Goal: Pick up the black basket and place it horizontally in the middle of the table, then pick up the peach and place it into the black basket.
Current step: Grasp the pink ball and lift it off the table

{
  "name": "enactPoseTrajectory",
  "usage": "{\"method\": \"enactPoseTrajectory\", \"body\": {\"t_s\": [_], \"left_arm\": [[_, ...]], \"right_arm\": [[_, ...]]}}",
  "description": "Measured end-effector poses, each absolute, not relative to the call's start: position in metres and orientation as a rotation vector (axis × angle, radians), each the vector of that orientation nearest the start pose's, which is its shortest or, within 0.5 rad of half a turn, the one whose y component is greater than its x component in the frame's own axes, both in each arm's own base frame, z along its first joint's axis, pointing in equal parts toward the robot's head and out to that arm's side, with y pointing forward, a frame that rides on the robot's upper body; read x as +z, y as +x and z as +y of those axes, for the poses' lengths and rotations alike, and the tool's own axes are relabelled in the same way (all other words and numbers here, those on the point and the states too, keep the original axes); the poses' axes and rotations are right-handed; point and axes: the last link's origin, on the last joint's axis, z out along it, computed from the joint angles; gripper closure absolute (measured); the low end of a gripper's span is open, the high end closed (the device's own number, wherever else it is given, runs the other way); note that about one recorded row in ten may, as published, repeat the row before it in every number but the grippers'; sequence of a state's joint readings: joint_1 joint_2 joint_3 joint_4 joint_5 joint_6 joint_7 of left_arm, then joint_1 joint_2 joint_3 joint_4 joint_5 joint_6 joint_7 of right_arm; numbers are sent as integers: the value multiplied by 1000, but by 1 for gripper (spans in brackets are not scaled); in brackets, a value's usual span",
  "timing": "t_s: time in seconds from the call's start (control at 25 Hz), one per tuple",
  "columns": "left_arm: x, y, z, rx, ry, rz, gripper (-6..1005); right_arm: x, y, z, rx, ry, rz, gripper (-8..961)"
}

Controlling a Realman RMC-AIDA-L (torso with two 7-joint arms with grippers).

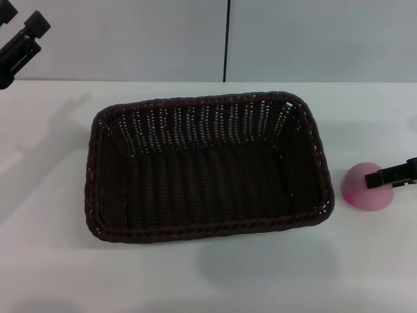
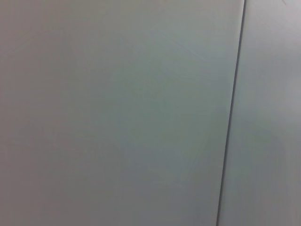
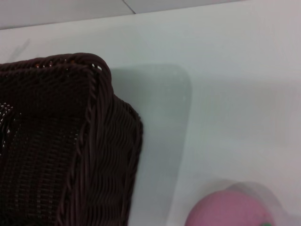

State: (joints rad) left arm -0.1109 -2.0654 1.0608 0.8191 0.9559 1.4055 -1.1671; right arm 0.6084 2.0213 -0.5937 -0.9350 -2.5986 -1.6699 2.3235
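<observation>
One gripper at the peach, one raised

Right gripper (image 1: 393, 177) reaches in from the basket's right, over the peach (image 1: 365, 190); its spread cannot be told. The black basket (image 1: 207, 168) lies mid-table (image 1: 195, 280), long axis left-right, opening upward. Left gripper (image 1: 23, 45) hangs raised beyond the basket's far-left corner.
</observation>
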Motion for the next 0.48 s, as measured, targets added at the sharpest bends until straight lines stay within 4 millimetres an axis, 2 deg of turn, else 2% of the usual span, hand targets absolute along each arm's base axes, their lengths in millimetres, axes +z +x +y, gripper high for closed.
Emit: {"method": "enactPoseTrajectory", "body": {"t_s": [0.28, 0.48], "left_arm": [[82, -286, 291, -1203, -1954, -492, 257], [81, -283, 292, -1210, -1965, -486, 257]], "right_arm": [[61, 299, 337, 7, -2364, 1659, 255], [60, 301, 335, 7, -2360, 1663, 467]]}}
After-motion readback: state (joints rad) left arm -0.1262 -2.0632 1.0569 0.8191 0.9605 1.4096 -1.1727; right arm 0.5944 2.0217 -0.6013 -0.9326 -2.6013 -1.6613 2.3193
